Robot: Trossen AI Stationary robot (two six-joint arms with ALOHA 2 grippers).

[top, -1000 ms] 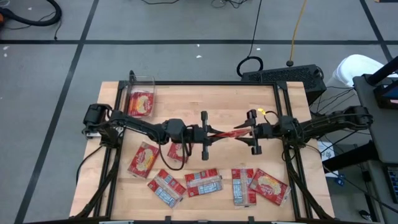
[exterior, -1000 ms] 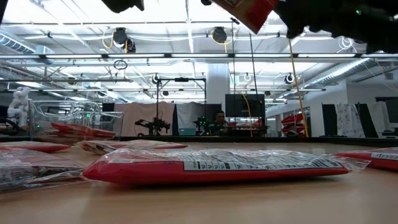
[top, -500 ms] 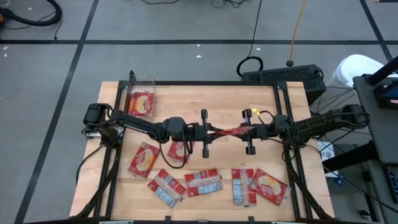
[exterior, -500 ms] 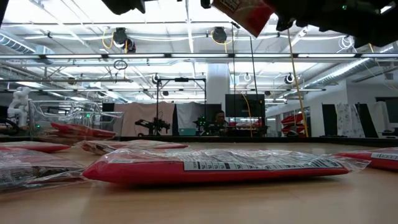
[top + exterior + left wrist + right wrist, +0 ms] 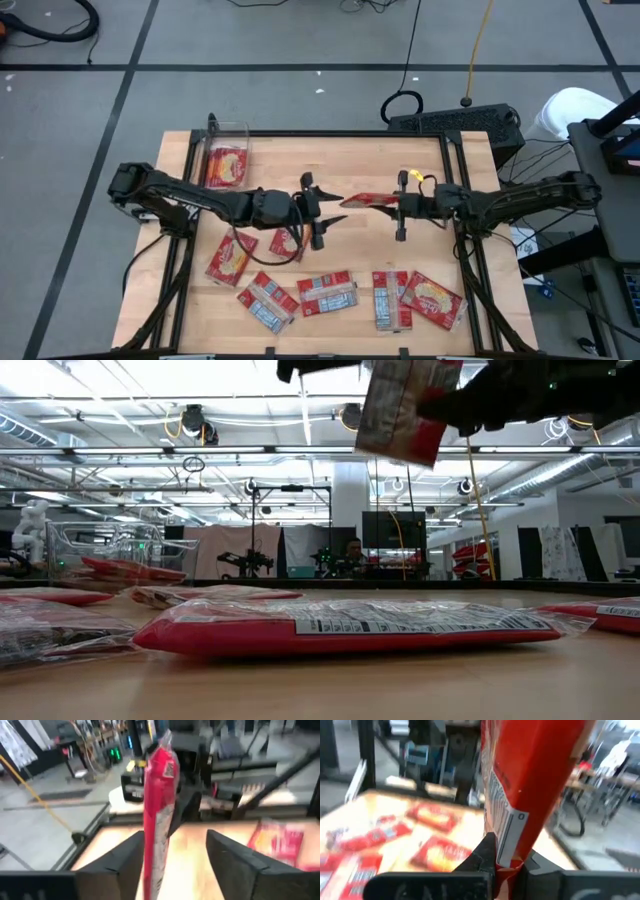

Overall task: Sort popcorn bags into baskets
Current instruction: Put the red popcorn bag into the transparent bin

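Note:
A red popcorn bag (image 5: 365, 199) hangs high over the table's middle, with my right gripper (image 5: 393, 203) shut on it. In the low view the popcorn bag (image 5: 405, 408) shows a white-grey label. My left gripper (image 5: 330, 208) is open just left of the bag's free end. In its wrist view the bag (image 5: 157, 795) stands edge-on between the spread fingers. I cannot tell whether it brushes one. A clear basket (image 5: 226, 158) at the far left holds some bags. Several more bags (image 5: 327, 293) lie flat along the near side. My right gripper pinches the bag's right end (image 5: 506, 862) between its two fingers (image 5: 487, 851). The fingers reach in level from the table's right. The bag stands on edge, lifted clear of the table, and sticks out toward my left gripper.
Loose bags lie at the near left (image 5: 232, 256), near middle (image 5: 267, 300) and near right (image 5: 433, 300). Bare wood (image 5: 340, 160) shows in the far middle of the table. A black frame (image 5: 452, 150) borders the table.
My right gripper has moved toward the table's left edge and shut on the bag's right end. My left gripper has then opened, let go of the bag and drawn back toward the left edge. The bag stays lifted and now hangs more upright.

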